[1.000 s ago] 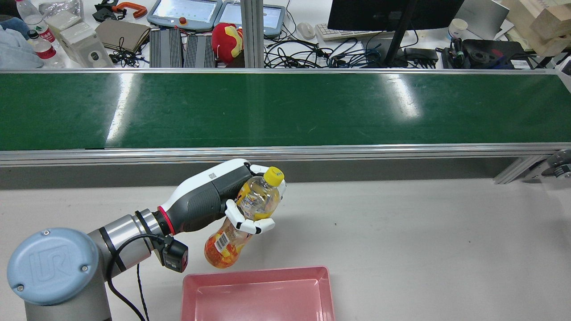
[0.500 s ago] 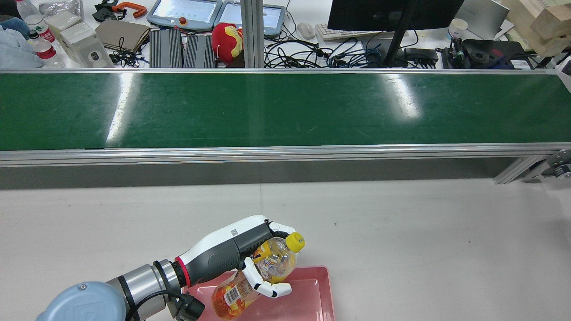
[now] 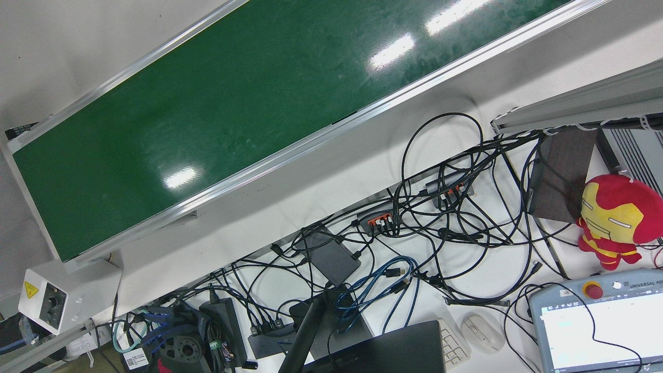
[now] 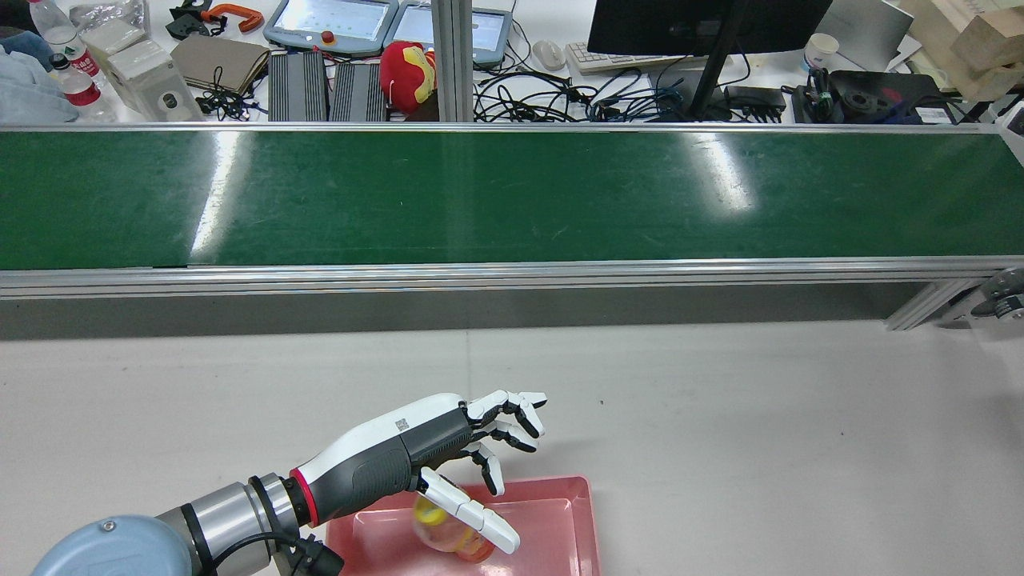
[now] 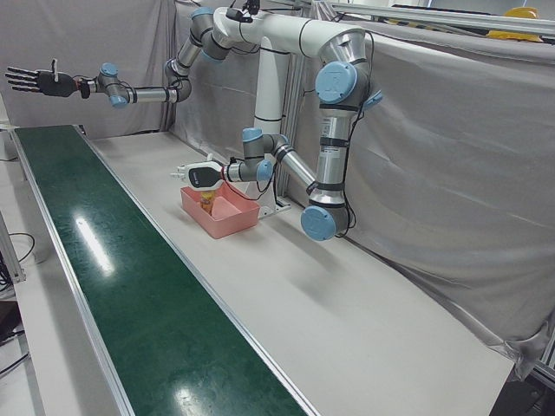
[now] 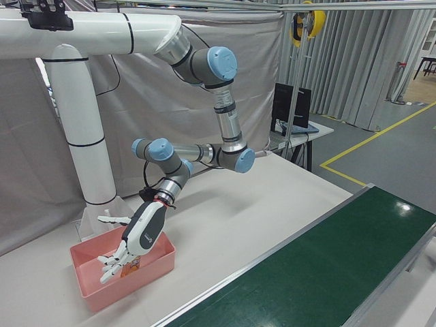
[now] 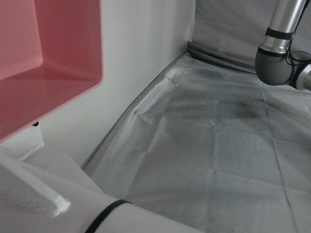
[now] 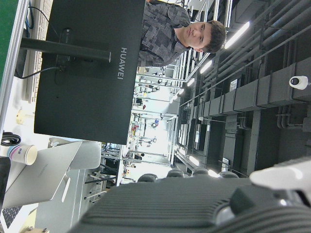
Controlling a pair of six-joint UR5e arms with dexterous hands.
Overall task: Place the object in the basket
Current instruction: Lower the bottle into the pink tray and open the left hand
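Note:
The orange drink bottle (image 4: 450,538) with a yellow cap lies inside the pink basket (image 4: 560,520), partly hidden under my left hand. My left hand (image 4: 448,448) hovers just above the basket's far left part, open, fingers spread, holding nothing. The right-front view shows the same hand (image 6: 133,242) over the bottle (image 6: 133,266) in the basket (image 6: 95,289). In the left-front view the left hand (image 5: 201,176) is above the basket (image 5: 230,221). My right hand (image 5: 30,81) is raised high at the far end of the station, open and empty.
A long green conveyor belt (image 4: 512,196) with aluminium rails runs along the far side of the white table (image 4: 760,448). Behind it lie cables, a monitor, tablets and a red plush toy (image 4: 406,74). A grey curtain (image 5: 451,173) hangs behind the arms.
My left hand carried the bottle from near the conveyor back and down over the basket, then opened. The bottle has left the hand and now lies in the basket.

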